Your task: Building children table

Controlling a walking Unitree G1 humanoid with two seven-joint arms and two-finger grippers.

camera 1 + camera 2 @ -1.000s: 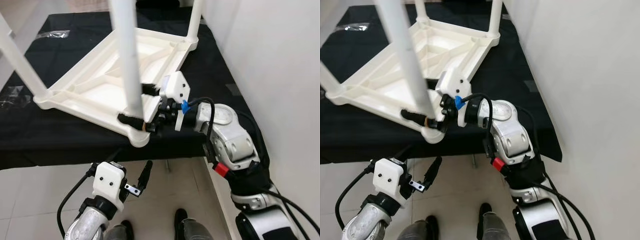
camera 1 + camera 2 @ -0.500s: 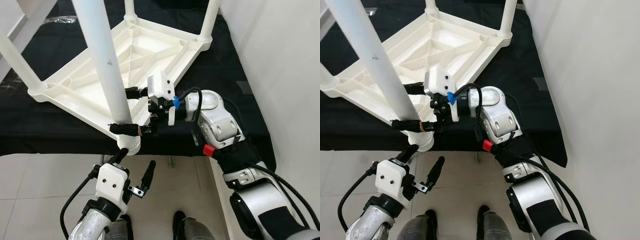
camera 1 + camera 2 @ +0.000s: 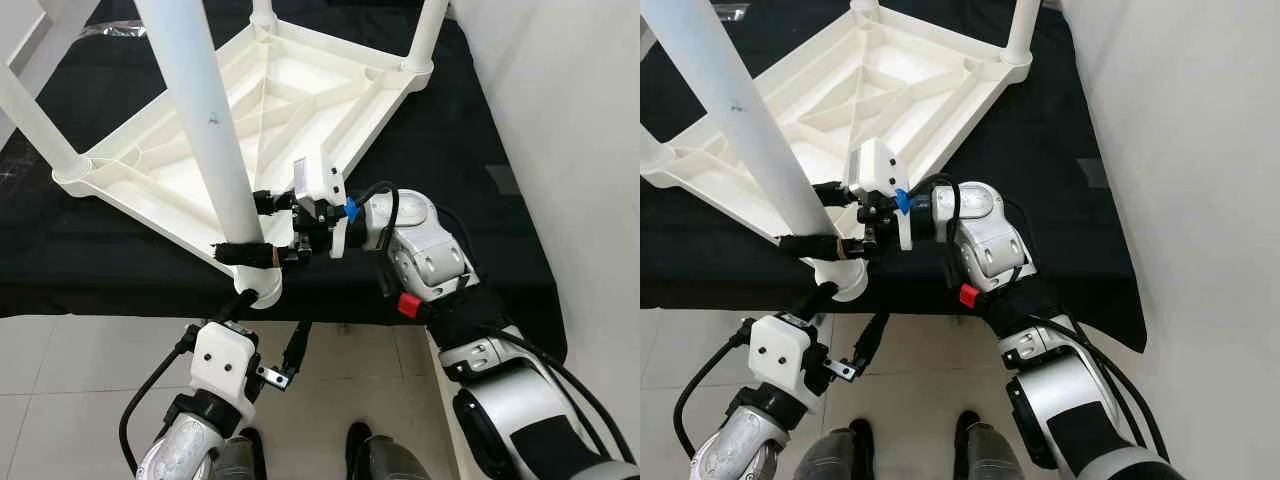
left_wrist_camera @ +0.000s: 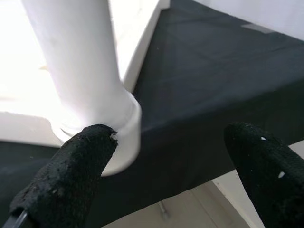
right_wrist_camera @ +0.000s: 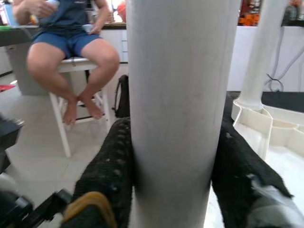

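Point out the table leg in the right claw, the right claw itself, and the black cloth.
table leg [image 3: 205, 120], left eye view, mid-shaft.
right claw [image 3: 250, 225], left eye view, between fingertips.
black cloth [image 3: 450, 170], left eye view, bare part.

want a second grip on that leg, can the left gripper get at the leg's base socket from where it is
Probably yes. The left gripper sits open just below the table edge, right under the socket. The right gripper clamps the leg higher up, leaving the socket free.

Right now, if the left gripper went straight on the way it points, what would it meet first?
Probably the corner socket of the upturned white table, where the leg sits; the open left gripper points just beside it, so depth is uncertain.
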